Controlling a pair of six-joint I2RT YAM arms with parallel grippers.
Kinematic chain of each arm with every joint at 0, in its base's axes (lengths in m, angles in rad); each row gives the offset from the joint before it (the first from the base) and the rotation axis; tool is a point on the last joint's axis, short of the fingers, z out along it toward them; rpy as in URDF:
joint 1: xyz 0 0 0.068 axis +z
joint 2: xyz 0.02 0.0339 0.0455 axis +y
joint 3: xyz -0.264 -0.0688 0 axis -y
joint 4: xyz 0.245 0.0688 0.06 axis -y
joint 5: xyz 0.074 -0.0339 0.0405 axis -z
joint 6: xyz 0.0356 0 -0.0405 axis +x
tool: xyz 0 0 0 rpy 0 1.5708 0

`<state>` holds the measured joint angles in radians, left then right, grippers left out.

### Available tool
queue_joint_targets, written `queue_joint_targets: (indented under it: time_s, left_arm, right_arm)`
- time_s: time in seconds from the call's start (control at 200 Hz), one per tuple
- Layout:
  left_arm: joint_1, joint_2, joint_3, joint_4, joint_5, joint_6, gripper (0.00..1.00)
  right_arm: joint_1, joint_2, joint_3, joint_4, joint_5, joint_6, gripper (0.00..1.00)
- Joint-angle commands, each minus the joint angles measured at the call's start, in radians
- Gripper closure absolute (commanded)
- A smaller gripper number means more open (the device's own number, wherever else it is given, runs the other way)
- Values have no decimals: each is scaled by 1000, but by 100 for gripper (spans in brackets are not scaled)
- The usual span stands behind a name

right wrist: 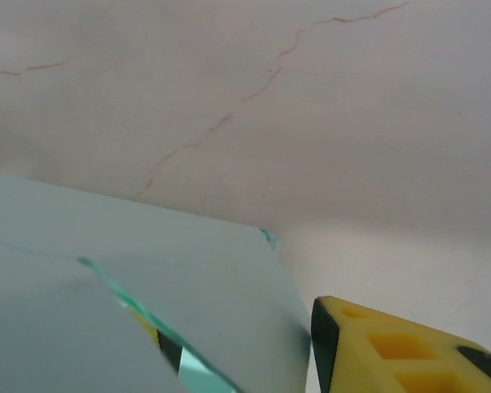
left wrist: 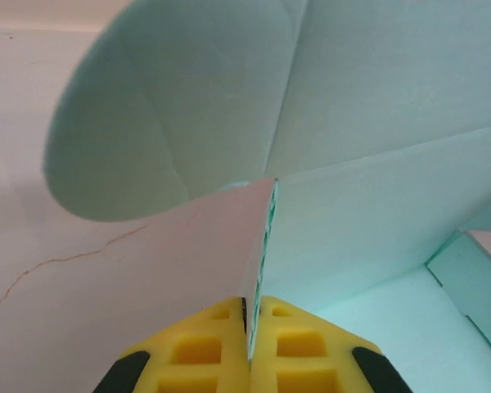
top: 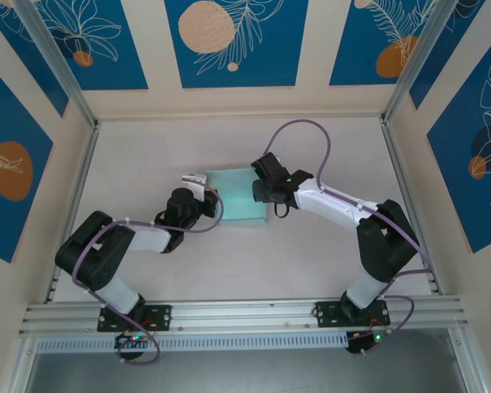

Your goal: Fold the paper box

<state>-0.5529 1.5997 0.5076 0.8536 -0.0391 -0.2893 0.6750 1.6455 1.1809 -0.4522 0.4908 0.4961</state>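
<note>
The paper box [top: 239,196] is pale light-blue card lying partly folded at the middle of the table. My left gripper [top: 208,196] is at its left edge. In the left wrist view, the yellow fingers [left wrist: 295,348] of the left gripper [left wrist: 250,309] are shut on the thin edge of an upright panel [left wrist: 376,221], with a rounded tab [left wrist: 147,123] curling above. My right gripper [top: 262,190] is at the box's right edge. In the right wrist view it [right wrist: 244,340] stands open astride a card panel [right wrist: 188,270]; one yellow finger [right wrist: 393,352] shows beside the panel and the other is mostly hidden behind it.
The pale tabletop [top: 311,254] has fine cracks and is fenced by metal rails [top: 74,188] on both sides and walls with blue panels. Both arm bases sit on the rail [top: 245,311] at the near edge. A purple cable [top: 311,135] loops above the right arm.
</note>
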Motion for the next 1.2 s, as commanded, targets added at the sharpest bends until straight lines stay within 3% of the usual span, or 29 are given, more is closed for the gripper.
queue_joint_targets:
  time_s: [0.0,0.3,0.415,0.56,0.765,0.895,1.03,1.195]
  left_arm:
    - [-10,-23,9,12,-14,19,100]
    - [-11,-38,29,-42,-5,70,100]
    - [-10,-64,50,-105,-10,114,100]
    - [-10,-76,94,-181,23,169,100]
    - [-6,-51,149,-237,39,213,100]
    - [2,-28,192,-279,61,240,100]
    - [12,4,227,-306,81,246,100]
    - [16,25,249,-313,99,247,100]
  right_arm:
    - [-8,-48,-12,32,-31,-41,53]
    - [-49,-17,22,65,-100,-139,54]
    - [-90,-42,6,70,-120,-190,47]
    - [-209,-123,-84,218,-391,-335,38]
    - [-377,-114,-127,405,-784,-518,45]
    - [-450,-54,-86,423,-914,-551,45]
    - [-460,-18,-70,440,-984,-580,45]
    - [-462,27,-52,455,-958,-588,45]
